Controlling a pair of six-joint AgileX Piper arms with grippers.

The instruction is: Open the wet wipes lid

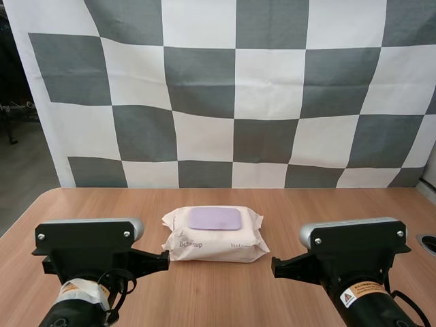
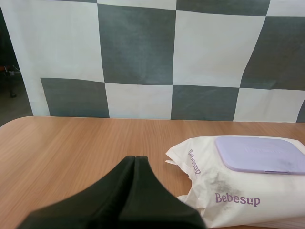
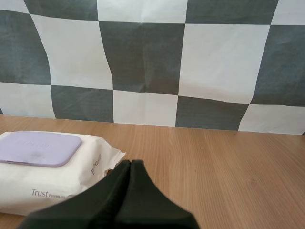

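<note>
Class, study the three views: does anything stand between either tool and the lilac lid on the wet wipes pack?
Nothing visible does. The left tool and right tool, both shut, flank the wet wipes pack; only table surface lies between them and its closed lid.

light: bright, even | shadows: faint, soft, along near edge of wet wipes pack (image 1: 204, 248) on table (image 1: 225, 293)

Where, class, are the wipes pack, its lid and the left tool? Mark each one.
pack (image 1: 204, 251): high view, on its cream front face.
lid (image 1: 214, 219): high view, middle of the purple flap.
left tool (image 2: 135, 160): left wrist view, where the shut black tips meet.
</note>
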